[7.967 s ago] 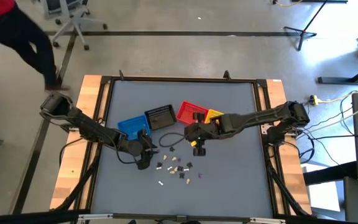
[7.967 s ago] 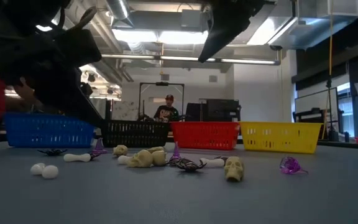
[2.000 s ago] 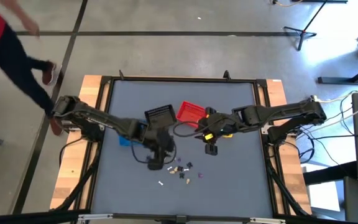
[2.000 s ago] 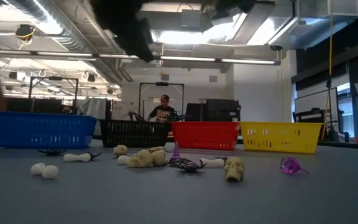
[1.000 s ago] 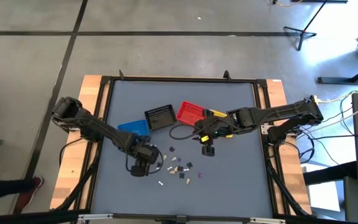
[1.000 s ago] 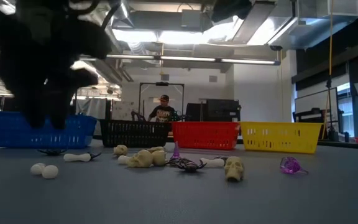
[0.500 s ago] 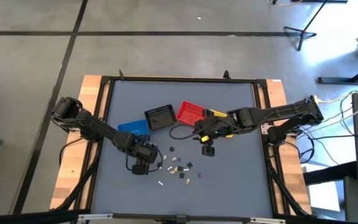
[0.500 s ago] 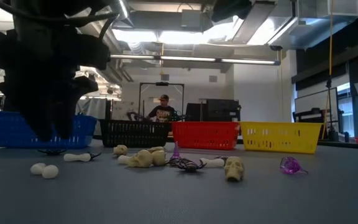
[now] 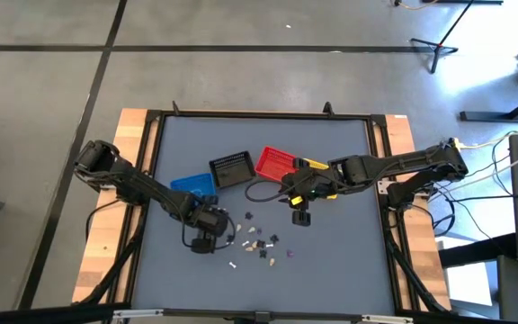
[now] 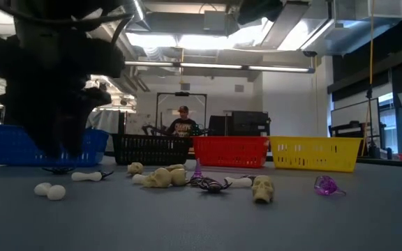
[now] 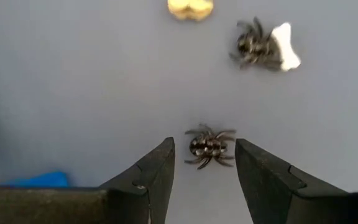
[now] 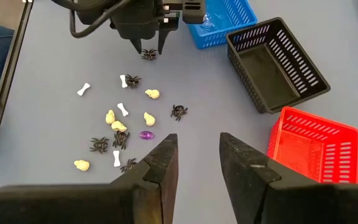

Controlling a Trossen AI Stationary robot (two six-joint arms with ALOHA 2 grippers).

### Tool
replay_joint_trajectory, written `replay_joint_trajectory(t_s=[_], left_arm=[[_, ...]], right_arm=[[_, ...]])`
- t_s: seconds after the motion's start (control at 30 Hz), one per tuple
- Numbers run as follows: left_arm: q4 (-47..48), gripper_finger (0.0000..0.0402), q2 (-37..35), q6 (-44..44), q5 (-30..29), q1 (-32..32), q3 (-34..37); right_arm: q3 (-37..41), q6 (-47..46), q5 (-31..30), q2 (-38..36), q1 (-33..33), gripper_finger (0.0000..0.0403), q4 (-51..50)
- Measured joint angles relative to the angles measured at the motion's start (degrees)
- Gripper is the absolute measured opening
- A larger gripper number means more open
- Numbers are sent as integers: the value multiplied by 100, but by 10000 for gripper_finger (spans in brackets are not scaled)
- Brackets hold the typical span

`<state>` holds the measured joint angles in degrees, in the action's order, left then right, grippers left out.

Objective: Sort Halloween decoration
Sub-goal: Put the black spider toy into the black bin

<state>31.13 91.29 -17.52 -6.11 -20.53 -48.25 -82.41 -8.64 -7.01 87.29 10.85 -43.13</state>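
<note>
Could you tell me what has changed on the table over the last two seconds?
The left gripper swung back from the black plastic basket toward the blue plastic basket, and its open fingers now straddle a small black toy spider, not yet gripped. The right gripper rose; the baskets and trinkets barely moved.

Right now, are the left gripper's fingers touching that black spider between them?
Apart. In the left wrist view the left gripper is open, and grey table shows on both sides of the black spider between its fingers.

Left tool (image 11: 204, 163) lowered, jaws apart, right tool (image 12: 194, 158) raised, empty, parted
</note>
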Motion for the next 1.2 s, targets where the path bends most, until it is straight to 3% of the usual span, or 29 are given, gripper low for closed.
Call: replay_joint_trajectory(t_s=[0.67, 1.2], left_arm=[[-266, 160, 0, 7, -19, 0, 130], [-349, 159, 398, 13, 69, -4, 111]], right_arm=[[0, 0, -2, -2, 0, 115, 0], [0, -2, -2, -2, 0, 115, 0]])
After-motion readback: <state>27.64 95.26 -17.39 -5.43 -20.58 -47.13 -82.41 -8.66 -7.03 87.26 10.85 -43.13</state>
